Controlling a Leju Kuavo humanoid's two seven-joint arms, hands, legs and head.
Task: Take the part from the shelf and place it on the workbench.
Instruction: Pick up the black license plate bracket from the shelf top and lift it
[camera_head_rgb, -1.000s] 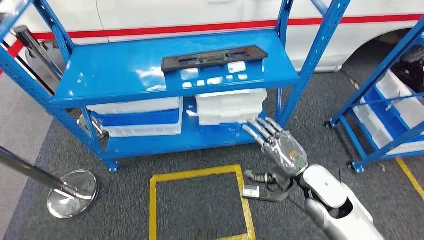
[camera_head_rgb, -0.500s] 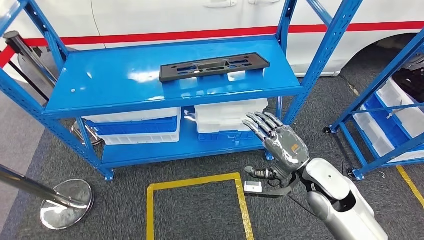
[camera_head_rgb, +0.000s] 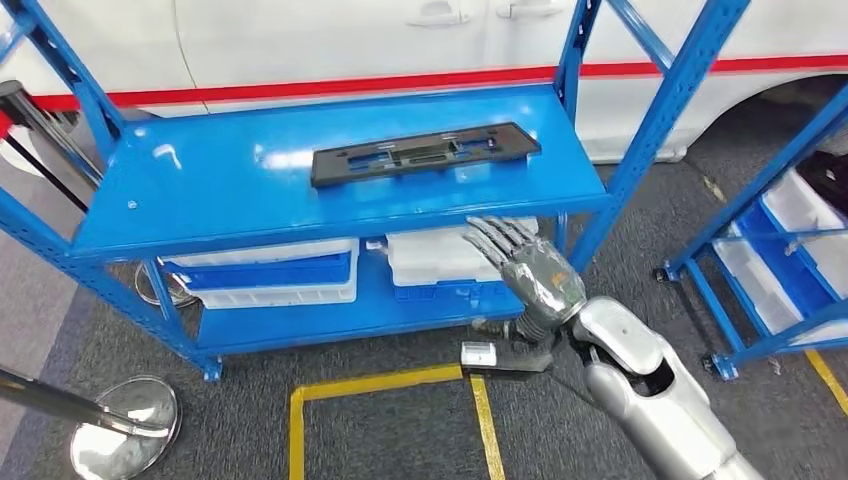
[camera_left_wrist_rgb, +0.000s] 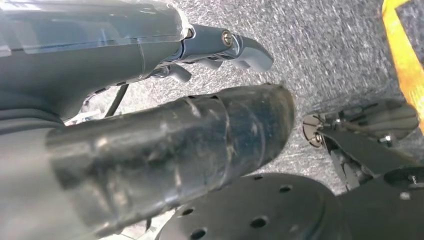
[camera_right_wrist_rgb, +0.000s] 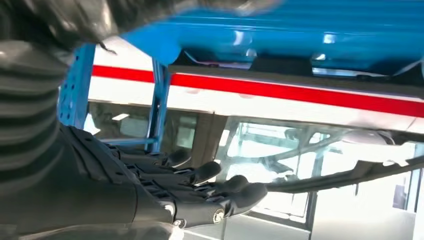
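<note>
The long black plastic part (camera_head_rgb: 424, 153), flat and slotted along its length, lay on the top deck of the blue metal shelf (camera_head_rgb: 200, 190), toward the back and right of the middle, with nothing touching it. The right robot hand (camera_head_rgb: 525, 268) was held in front of the shelf's front edge, fingers stretched out and apart, grasping nothing; in the right wrist view the same fingers (camera_right_wrist_rgb: 200, 187) reached out flat above the level of the blue deck. The left robot hand (camera_left_wrist_rgb: 220, 47) hung over the grey carpet (camera_left_wrist_rgb: 325, 50), and whether it was released or clenched could not be told. On the lower deck sat white and blue plastic bins (camera_head_rgb: 265, 272). A white car body with a red stripe (camera_head_rgb: 400, 80) stood behind the shelf. Yellow tape (camera_head_rgb: 380, 385) marked a square on the carpet, and a chrome stanchion base (camera_head_rgb: 125, 430) stood off to the left.
</note>
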